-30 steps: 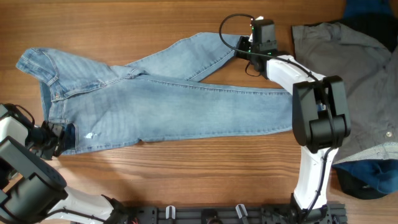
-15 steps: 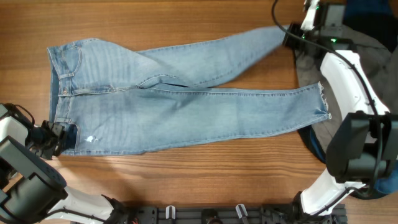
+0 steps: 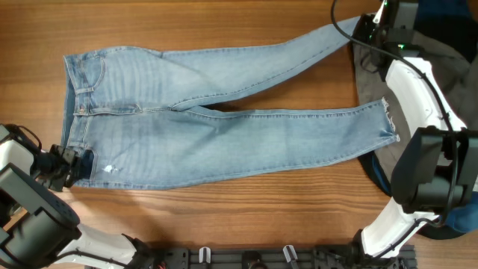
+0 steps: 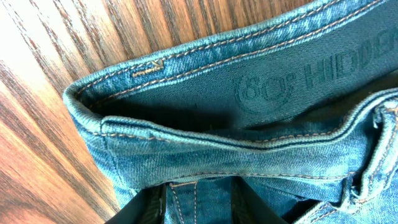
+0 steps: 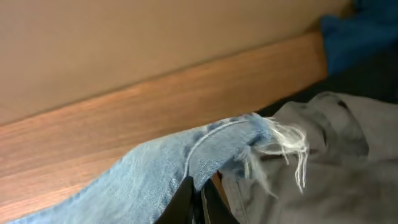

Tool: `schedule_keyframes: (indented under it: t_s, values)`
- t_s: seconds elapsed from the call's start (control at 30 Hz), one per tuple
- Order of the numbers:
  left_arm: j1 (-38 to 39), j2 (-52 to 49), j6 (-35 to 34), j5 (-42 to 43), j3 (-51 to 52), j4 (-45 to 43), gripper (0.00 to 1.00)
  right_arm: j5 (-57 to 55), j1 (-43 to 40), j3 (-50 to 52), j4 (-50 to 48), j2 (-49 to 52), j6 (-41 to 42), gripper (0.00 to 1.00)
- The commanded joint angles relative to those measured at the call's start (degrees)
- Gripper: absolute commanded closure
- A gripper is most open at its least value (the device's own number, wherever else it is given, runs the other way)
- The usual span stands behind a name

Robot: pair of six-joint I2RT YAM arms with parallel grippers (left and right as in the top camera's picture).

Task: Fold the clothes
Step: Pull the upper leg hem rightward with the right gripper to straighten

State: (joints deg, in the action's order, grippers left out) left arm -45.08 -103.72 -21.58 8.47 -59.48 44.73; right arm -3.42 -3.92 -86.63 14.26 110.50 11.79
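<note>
Jeans [image 3: 224, 138] under left hand [image 3: 75, 163] and in grip of right hand [image 3: 362, 33].

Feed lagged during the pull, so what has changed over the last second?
The right gripper, fingers shut on the upper leg's hem, swung right and farther back, pulling the jeans out straight. The waistband slid right, and the lower leg's frayed hem came out from under the arm. The left gripper stayed part open on the waistband corner.

Light blue faded jeans [image 3: 224, 142] lie flat on wood — legs spread rightward, waistband left.
</note>
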Motion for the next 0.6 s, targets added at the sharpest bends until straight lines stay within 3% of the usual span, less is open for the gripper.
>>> schedule_keyframes:
  t_s: [0.0, 0.07, 0.13, 0.2, 0.53, 0.57]
  values:
    - [0.0, -1.7, -0.1, 0.5, -0.4, -0.3, 0.66, -5.9, -0.4, -0.3, 8.6, 0.6, -1.0, 0.94]
    - [0.0, -1.7, -0.1, 0.5, -0.4, -0.4, 0.66, -11.8, -0.5, 1.0, 13.7, 0.8, 0.7, 0.94]
    - [0.0, -1.7, -0.1, 0.5, -0.4, -0.5, 0.63, -14.8, -0.9, 3.1, 17.2, 0.9, 2.6, 0.73]
    - [0.0, -1.7, -0.1, 0.5, -0.4, -0.4, 0.57, -13.9, -1.2, 3.9, 18.9, 0.9, 2.8, 0.62]
    - [0.0, -1.7, -0.1, 0.7, -0.4, -0.4, 0.50, -13.8, -7.0, 3.8, 28.2, 0.9, 6.7, 0.60]
    - [0.0, -1.7, -0.1, 1.0, -0.4, -0.4, 0.50, -10.6, -7.5, 3.8, 27.8, 0.9, 6.5, 0.51]
